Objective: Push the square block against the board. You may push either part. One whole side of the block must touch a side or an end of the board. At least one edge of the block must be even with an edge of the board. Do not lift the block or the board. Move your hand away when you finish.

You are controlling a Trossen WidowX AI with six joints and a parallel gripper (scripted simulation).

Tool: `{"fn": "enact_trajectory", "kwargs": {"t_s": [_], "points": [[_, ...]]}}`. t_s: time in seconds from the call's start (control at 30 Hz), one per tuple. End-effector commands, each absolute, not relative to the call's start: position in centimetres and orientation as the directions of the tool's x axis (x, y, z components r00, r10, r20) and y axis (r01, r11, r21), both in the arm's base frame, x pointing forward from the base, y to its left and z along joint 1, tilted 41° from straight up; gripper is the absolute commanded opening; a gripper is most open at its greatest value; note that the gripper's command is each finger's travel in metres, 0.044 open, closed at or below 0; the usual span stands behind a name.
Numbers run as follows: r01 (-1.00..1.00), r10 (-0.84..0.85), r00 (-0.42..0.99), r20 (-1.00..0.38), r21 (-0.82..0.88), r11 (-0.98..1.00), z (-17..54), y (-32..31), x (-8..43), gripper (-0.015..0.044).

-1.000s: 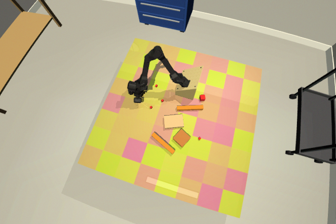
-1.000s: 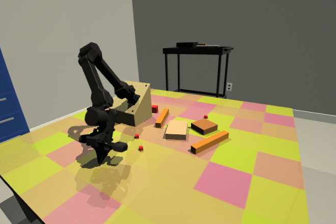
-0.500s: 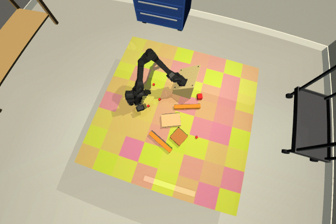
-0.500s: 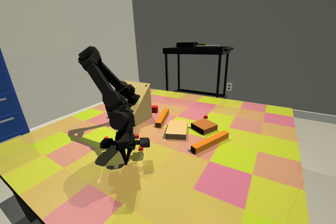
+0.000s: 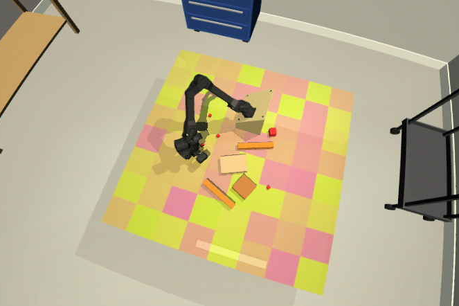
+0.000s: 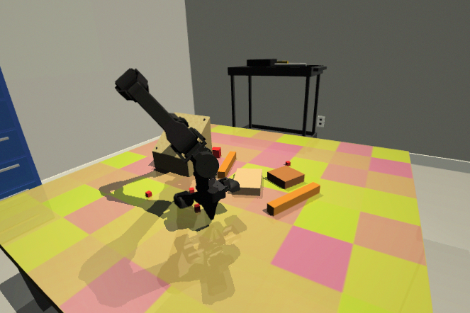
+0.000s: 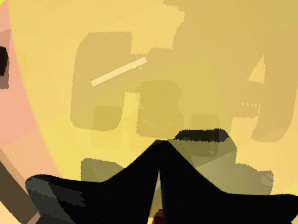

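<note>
The square block (image 5: pixel 244 186) (image 6: pixel 286 174) is brown-orange and lies flat. The board (image 5: pixel 233 163) (image 6: pixel 248 180), a pale cream rectangle, also lies flat. The block is turned roughly 45 degrees to the board, with one corner close to the board's lower right corner in the top view. No whole side of the block lies along the board. My gripper (image 6: pixel 212 217) (image 7: pixel 161 145) is shut and empty, pointing down low over the mat, on the board's left in the top view. It is clear of both parts. The wrist view shows an edge of the board, but not the block.
An orange bar (image 5: pixel 219 193) (image 6: pixel 293 198) lies beside the block, and another orange bar (image 5: pixel 255 145) (image 6: pixel 227 164) lies above the board in the top view. Small red cubes lie around, one (image 5: pixel 202 144) (image 6: pixel 197 208) near my fingers. A beige sloped block (image 5: pixel 249 126) (image 6: pixel 172 162) stands behind.
</note>
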State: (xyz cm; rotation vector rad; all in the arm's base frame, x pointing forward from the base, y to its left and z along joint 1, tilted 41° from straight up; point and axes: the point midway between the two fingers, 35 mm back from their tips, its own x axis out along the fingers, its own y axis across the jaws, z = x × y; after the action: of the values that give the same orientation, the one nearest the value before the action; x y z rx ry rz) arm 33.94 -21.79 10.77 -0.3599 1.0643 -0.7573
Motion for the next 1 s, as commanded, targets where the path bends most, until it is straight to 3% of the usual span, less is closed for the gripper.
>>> {"fn": "enact_trajectory", "kwargs": {"t_s": [0.0, 0.4, 0.8, 0.97], "points": [[0.264, -0.684, 0.263, -0.681, -0.631, 0.73, 9.7, -19.7, 35.3, 0.0], [-0.109, -0.64, 0.184, -0.746, -0.663, 0.741, 6.7, -13.4, 37.4, 0.0], [-0.489, -0.648, 0.098, -0.755, -0.604, 0.63, 4.2, -6.9, 38.1, 0.0], [-0.532, -0.653, 0.088, -0.752, -0.59, 0.608, 3.9, -6.1, 38.1, 0.0]]}}
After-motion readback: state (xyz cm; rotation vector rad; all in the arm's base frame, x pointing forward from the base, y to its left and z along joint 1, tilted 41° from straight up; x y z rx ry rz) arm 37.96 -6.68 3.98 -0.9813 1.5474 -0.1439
